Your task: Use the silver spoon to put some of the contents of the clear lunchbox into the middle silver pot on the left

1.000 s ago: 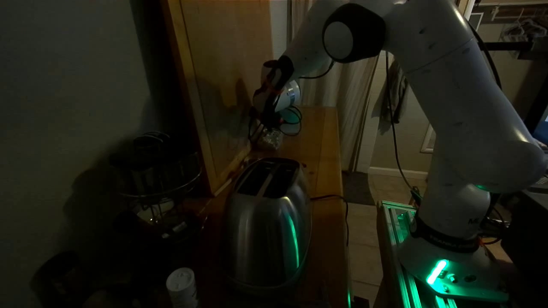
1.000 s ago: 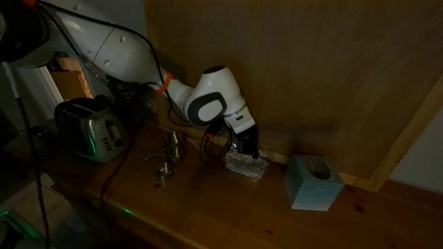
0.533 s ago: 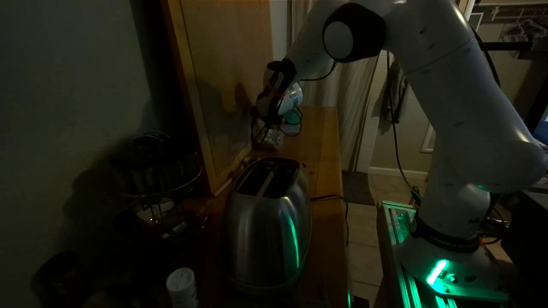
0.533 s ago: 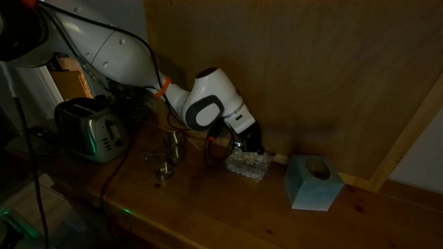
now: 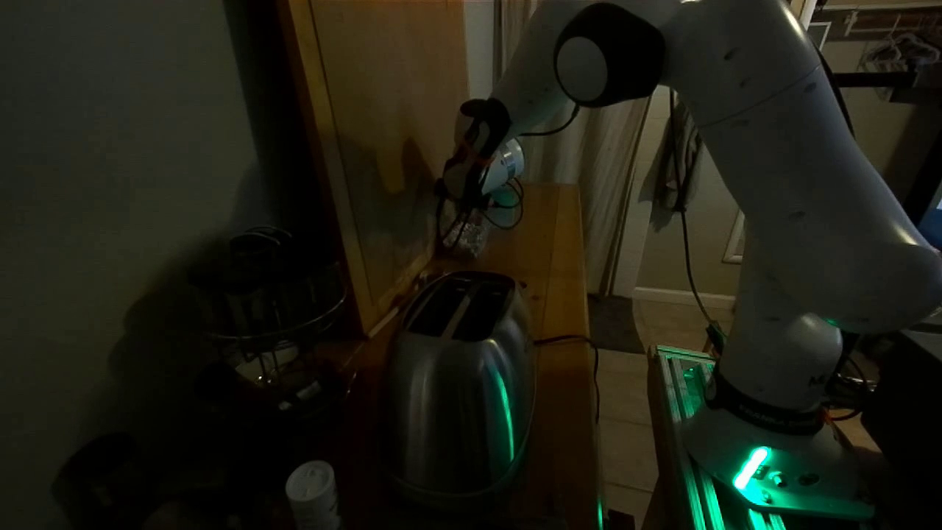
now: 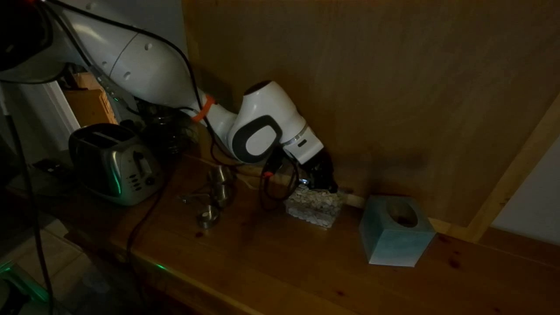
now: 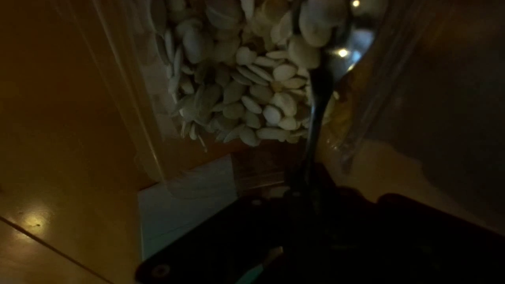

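Above the counter (image 6: 280, 267), the arm (image 6: 157, 76) slants downward, fingers (image 7: 326, 182) gripping the spoon (image 7: 321, 85).

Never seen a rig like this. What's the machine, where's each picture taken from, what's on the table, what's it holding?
The machine is one robot arm, white, ending in black jaws. The two wide pictures come from cameras standing apart from the arm; the dim close-up comes from a camera on its wrist, so the jaws enter from the bottom edge there.

On the wooden table are a toaster, three small silver pots, a clear lunchbox of what look like seeds, and a blue box.

The jaws are closed on a spoon. Its far end is at the seeds and seems to carry some; whether it is lifted clear of the rest, I can't tell.
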Robot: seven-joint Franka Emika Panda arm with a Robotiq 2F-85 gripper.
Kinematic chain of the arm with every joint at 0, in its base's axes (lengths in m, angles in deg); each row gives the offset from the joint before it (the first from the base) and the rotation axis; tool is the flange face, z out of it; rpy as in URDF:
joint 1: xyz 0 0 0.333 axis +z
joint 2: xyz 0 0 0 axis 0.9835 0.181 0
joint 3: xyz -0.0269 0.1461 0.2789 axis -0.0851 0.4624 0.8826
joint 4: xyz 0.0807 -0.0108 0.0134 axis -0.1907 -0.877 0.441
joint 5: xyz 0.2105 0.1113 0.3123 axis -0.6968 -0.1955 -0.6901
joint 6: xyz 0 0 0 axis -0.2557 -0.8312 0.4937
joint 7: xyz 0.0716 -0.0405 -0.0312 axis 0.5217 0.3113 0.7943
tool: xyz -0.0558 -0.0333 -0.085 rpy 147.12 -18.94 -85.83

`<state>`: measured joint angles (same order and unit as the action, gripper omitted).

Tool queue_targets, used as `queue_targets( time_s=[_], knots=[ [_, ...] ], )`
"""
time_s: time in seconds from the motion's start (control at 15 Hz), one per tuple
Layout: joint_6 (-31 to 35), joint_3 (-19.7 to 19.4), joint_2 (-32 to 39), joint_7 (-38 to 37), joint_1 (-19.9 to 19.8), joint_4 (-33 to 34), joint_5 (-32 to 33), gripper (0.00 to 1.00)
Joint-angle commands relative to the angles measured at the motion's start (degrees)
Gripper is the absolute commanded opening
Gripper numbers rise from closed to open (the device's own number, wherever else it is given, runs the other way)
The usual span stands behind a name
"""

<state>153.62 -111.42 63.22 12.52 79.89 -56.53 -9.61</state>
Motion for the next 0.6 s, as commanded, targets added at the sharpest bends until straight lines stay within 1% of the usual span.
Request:
queue_targets(
  time_s=[0.0, 0.13, 0.27, 0.53],
  knots=[
    [1.78, -2.47, -4.01, 1.06, 2.63, -3.86, 1.81, 0.02],
    [1.88, -3.73, -5.18, 1.79, 3.73, -4.79, 2.00, 0.02],
    [1.25, -5.66, -7.09, 3.06, 5.71, -6.71, 2.31, 0.02],
    [0.78, -10.75, -11.35, 5.45, 10.74, -11.98, 4.17, 0.02]
  ],
)
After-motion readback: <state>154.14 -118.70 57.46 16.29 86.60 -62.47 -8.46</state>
